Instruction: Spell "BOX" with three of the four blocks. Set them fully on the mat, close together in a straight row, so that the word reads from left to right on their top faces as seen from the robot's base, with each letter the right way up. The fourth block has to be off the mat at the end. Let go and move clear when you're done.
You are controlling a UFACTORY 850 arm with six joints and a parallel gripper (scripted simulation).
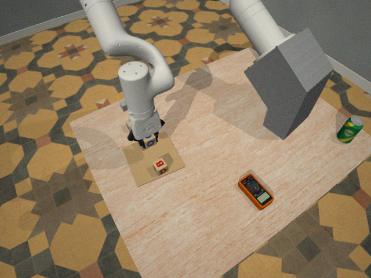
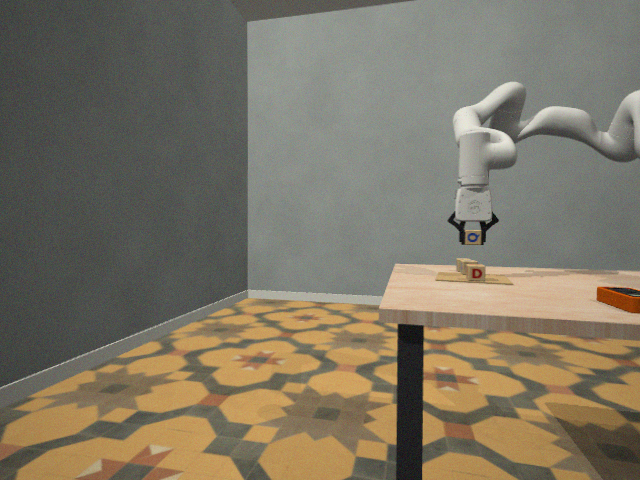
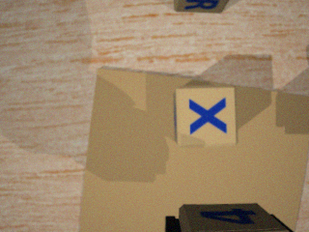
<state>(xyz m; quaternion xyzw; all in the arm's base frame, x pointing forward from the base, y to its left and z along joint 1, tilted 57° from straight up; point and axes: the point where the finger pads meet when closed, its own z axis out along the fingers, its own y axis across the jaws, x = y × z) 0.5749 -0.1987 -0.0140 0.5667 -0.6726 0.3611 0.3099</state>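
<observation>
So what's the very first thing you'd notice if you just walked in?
The big white robot arm reaching over the pale wooden table, its hand holding a small wooden block with a blue O in the air above the tan mat. Then the bright orange multimeter near the table's middle and the green soda can at its far edge.
</observation>
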